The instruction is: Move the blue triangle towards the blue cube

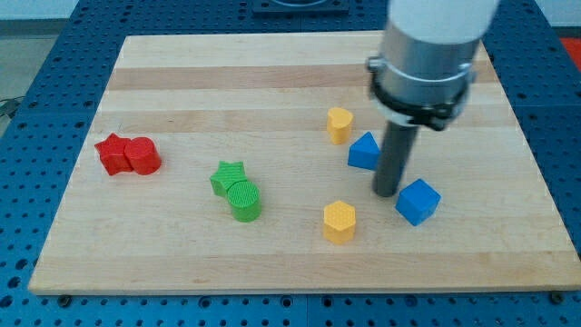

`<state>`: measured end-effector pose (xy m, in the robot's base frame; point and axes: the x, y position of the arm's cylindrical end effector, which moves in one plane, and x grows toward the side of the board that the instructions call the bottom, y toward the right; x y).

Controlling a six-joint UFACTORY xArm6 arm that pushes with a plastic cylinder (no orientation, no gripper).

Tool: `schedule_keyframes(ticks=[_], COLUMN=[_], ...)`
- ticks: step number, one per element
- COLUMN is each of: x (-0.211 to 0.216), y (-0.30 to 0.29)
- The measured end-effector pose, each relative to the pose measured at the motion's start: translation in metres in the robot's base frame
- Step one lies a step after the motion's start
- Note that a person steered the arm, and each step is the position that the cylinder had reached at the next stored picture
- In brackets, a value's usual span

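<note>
We have no jaws, only a rod; my tip point(388, 192) sits between the blue triangle point(364, 151) and blue cube point(418, 201), toward the desk's right edge

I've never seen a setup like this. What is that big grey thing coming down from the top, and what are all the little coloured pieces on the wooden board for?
The grey cylinder is the end of a robot arm. It has no hand, only a dark rod, and my tip slides over the wooden board to push blocks; nothing is held. There is one camera picture, looking down at the board at a slant. My tip stands between the blue triangle, at its upper left, and the blue cube, at its lower right. Also there: a yellow block above the triangle, another yellow block lower down, a green star touching a green cylinder, and two red blocks together at the view's left.
</note>
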<state>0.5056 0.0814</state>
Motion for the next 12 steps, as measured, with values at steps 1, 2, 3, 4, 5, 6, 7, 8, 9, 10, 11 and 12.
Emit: schedule_keyframes(ticks=[1,2,3,4,5,6,7,8,9,10,11,12], x=[0.001,-0.006,-0.054,-0.055,-0.056,-0.056,-0.056,-0.049,-0.024,-0.029,-0.069,-0.07], y=[-0.049,-0.06,-0.054,-0.054,-0.03,0.0,0.007,0.007,0.007,0.005,0.002,0.018])
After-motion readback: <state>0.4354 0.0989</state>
